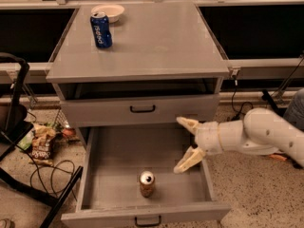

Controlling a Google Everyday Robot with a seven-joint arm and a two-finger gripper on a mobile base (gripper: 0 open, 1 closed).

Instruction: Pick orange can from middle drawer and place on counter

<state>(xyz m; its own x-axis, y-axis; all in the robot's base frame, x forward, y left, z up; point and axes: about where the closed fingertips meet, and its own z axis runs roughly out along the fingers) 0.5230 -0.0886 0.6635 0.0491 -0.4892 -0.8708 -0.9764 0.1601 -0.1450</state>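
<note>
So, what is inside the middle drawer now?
Only the orange can, upright near the front of the middle drawer. The gripper, fingers open, hovers over its right side. The rear floor is hidden under the upper drawer front.

One arm (266, 134) extended, gripper (178, 145) spread.
The arm reaches leftward from the right edge; gripper sits low, right of centre, fingers wide apart.

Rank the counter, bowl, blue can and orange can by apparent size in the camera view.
Counter
Bowl and blue can: too alike to rank
Orange can
The open hand hovers over the middle drawer.
</note>
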